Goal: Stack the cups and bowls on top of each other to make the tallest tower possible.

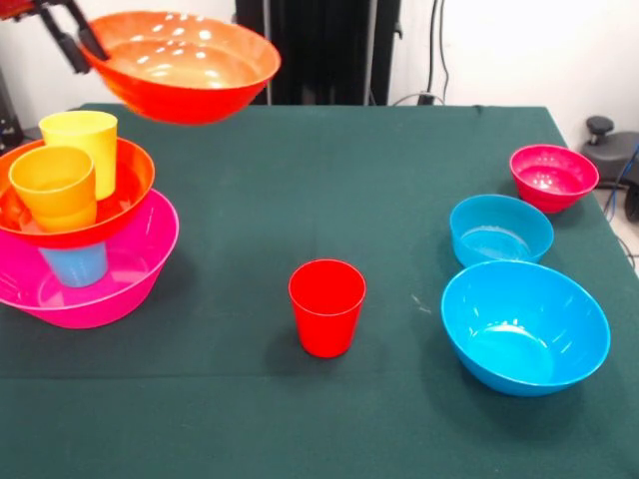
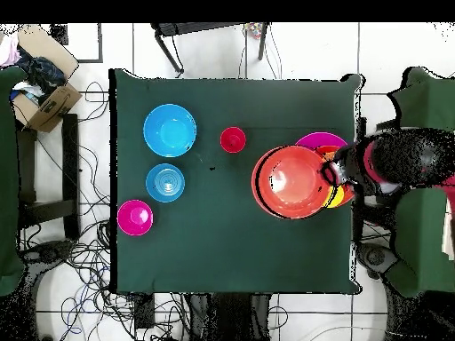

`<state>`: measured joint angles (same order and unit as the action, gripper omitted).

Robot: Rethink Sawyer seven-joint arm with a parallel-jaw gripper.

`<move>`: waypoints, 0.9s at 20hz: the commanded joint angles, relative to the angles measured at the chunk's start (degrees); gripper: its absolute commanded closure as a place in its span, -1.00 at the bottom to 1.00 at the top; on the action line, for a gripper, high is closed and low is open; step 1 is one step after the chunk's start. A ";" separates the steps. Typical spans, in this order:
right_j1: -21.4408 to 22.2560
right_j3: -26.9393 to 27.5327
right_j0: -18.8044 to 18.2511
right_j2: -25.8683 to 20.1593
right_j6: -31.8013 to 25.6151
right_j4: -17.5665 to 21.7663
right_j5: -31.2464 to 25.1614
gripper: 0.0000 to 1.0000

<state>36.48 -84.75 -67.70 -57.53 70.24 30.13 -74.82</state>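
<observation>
My gripper (image 1: 84, 47) is shut on the rim of a wide orange-red bowl (image 1: 185, 65) and holds it in the air, tilted, at the table's far left. From overhead this bowl (image 2: 289, 182) hides most of the stack. Below and to the left stands the tower: a large pink bowl (image 1: 135, 284), a light blue cup (image 1: 75, 265) in it, and a second orange-red bowl (image 1: 130, 190) on that cup. A yellow cup (image 1: 85, 140) and an orange cup (image 1: 55, 187) stand in this bowl. A red cup (image 1: 326, 306) stands alone at mid-table.
On the right stand a large blue bowl (image 1: 524, 326), a small blue bowl (image 1: 499, 228) and a small magenta bowl (image 1: 552, 177). The black pedestal (image 1: 319, 50) is behind the table. A cardboard box (image 2: 44, 102) sits off the table in the overhead view.
</observation>
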 commanded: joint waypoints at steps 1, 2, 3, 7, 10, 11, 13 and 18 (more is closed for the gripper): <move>-4.84 9.06 1.50 1.37 -27.61 5.53 -8.68 1.00; -5.08 9.72 1.57 1.50 -28.32 5.60 -9.09 1.00; -5.32 10.32 1.73 1.67 -28.88 5.64 -9.42 1.00; -5.97 12.21 1.98 2.40 -31.03 5.72 -10.75 1.00; -6.23 13.72 2.33 3.01 -32.08 5.66 -11.96 1.00; -6.24 13.99 2.43 3.21 -32.14 5.63 -12.07 1.00; -6.40 14.47 2.47 3.58 -32.60 5.66 -12.14 1.00; -7.23 16.55 2.85 3.31 -36.01 6.43 -12.68 1.00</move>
<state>32.56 -73.15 -67.62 -57.25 54.24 32.08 -81.83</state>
